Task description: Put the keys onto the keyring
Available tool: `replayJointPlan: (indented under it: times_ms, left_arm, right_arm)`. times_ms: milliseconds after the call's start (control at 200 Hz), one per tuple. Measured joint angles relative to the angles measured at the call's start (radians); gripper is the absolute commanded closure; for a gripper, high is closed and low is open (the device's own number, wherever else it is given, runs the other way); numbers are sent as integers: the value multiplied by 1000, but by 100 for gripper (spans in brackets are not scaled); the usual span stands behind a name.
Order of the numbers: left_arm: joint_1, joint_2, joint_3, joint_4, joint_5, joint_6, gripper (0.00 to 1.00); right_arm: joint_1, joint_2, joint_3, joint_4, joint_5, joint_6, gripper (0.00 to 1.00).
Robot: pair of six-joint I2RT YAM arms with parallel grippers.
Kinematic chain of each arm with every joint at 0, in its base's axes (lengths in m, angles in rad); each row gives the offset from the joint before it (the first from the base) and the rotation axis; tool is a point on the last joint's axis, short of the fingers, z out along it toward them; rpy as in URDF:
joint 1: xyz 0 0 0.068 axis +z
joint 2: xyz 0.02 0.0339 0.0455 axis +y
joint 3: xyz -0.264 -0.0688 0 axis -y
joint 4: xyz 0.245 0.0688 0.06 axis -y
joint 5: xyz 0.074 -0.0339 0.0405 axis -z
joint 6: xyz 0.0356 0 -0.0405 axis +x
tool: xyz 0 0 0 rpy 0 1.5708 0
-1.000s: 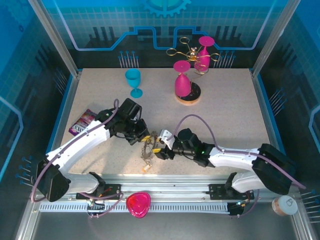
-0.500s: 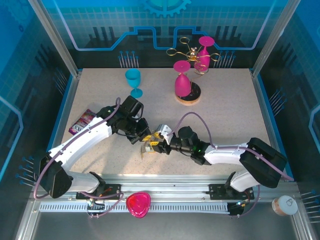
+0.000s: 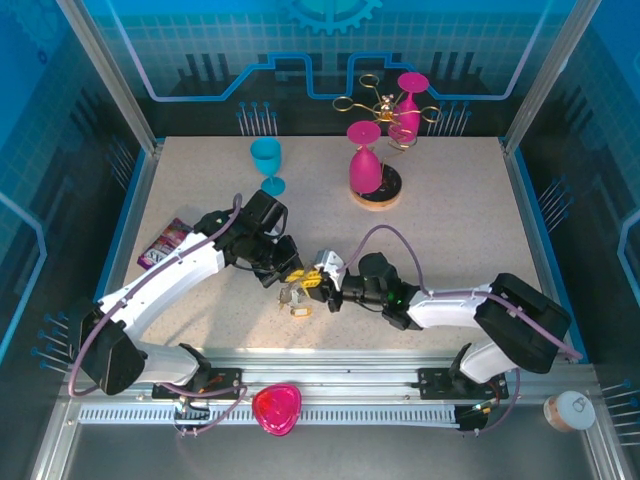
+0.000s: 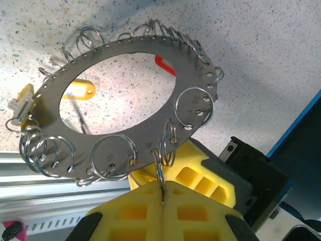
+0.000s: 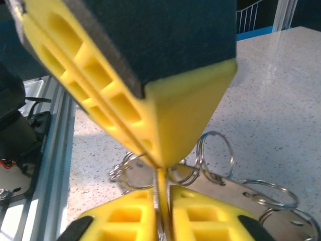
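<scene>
Speckled table [image 3: 450, 230]; keyring [image 4: 125, 48] is held just above it, centre, toward the near edge. The left gripper [image 4: 161, 193] is clamped tight on one wire loop [image 4: 161, 150]. The right gripper [image 5: 161, 201] is pinched narrow on something thin just beside it; cannot tell if it's a key. A yellow key [image 4: 77, 90] and a red key [image 4: 164, 66] lie underneath. Risk: the fingertips are crowded, so a sideways tug could twist the loop free and drop the ring.

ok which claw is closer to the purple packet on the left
Left. The left claw, shut on the keyring, sits right of the purple packet; the right claw meets it from further right, so farther away.
</scene>
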State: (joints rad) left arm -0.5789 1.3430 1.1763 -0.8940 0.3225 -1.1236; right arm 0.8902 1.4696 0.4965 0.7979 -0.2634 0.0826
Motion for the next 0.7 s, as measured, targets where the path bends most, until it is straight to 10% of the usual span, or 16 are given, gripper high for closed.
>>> replayJointPlan:
  times_ms: [285, 505, 700]
  left_arm:
    - [0, 0, 0, 1, 8, 0, 100]
    - [1, 0, 2, 0, 8, 0, 100]
    - [1, 0, 1, 1, 8, -3, 100]
  right_arm:
    - [-37, -58, -46, -24, -30, -5, 94]
    - [-52, -58, -46, -67, -29, 8, 54]
    - [-54, -109, -46, -117, -20, -5, 62]
